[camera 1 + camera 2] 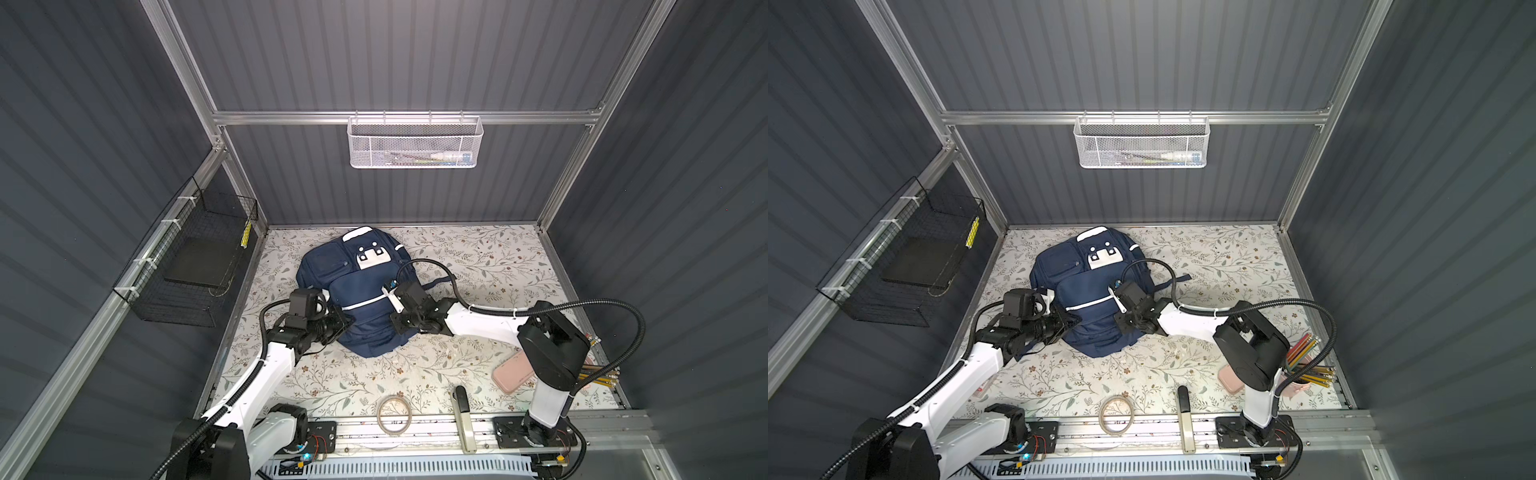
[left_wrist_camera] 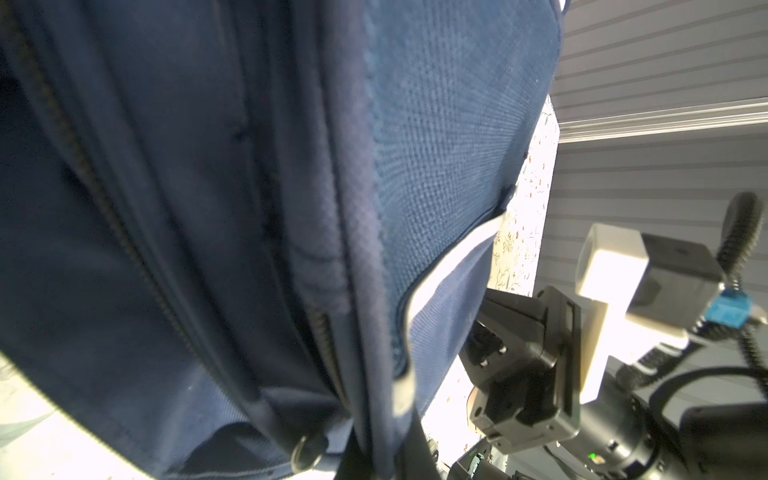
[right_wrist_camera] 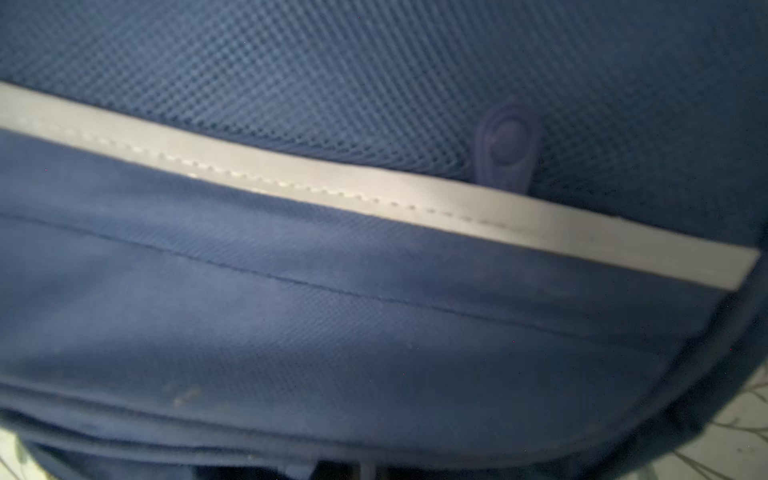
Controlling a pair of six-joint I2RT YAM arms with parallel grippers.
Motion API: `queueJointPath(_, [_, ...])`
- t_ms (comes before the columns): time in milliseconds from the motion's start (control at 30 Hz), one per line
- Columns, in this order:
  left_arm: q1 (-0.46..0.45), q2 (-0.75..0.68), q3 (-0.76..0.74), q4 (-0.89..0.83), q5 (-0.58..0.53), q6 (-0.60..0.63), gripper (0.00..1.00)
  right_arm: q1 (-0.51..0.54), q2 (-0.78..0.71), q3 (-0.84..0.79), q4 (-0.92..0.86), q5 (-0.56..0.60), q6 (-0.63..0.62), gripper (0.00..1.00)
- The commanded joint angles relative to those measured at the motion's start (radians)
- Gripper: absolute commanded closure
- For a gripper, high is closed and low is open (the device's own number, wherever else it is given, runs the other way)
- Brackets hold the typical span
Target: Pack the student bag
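Note:
The student bag (image 1: 361, 291) (image 1: 1084, 291), navy with white stripes and white patches near its top, lies flat on the floral table in both top views. My left gripper (image 1: 347, 322) (image 1: 1073, 320) is at its lower left side. In the left wrist view a ridge of the bag's fabric (image 2: 208, 208) runs down between the shut fingers of the left gripper (image 2: 386, 465). My right gripper (image 1: 395, 326) (image 1: 1119, 324) presses into the bag's lower right side. The right wrist view is filled by the bag (image 3: 374, 332) and its white stripe (image 3: 374, 195). The right fingers are almost hidden, and what they pinch does not show.
A pink pencil case (image 1: 513, 371) and a cup of pencils (image 1: 1304, 361) sit at the front right under the right arm. A tape roll (image 1: 394, 415) and a black-handled tool (image 1: 463, 415) lie at the front edge. A white mesh basket (image 1: 415, 143) hangs on the back wall. A black wire basket (image 1: 187, 266) hangs on the left.

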Motion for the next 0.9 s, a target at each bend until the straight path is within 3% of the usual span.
queueJointPath(0, [-0.004,-0.037,0.010,-0.011,0.062,0.025,1.00,-0.052,-0.051,-0.046,-0.009,0.080,0.039,1.00])
queueJointPath(233, [0.008,-0.085,0.084,-0.173,0.004,0.130,1.00,-0.233,-0.123,-0.106,-0.051,0.069,0.069,1.00])
queueJointPath(333, [0.010,-0.099,0.108,-0.214,-0.025,0.156,1.00,-0.261,-0.117,-0.079,-0.069,0.045,0.036,1.00])
queueJointPath(467, [0.023,-0.023,0.109,-0.172,-0.028,0.184,1.00,-0.200,-0.205,-0.126,-0.060,0.057,0.022,1.00])
queueJointPath(700, [0.104,0.177,0.242,-0.081,-0.114,0.273,0.98,-0.007,-0.345,-0.232,-0.085,0.145,0.172,1.00])
queueJointPath(800, [0.108,0.225,0.253,0.009,-0.025,0.215,0.71,0.059,-0.303,-0.206,-0.059,0.145,0.215,1.00])
queueJointPath(867, [0.107,0.201,0.222,0.050,0.006,0.167,0.41,0.078,-0.257,-0.176,-0.046,0.144,0.222,1.00])
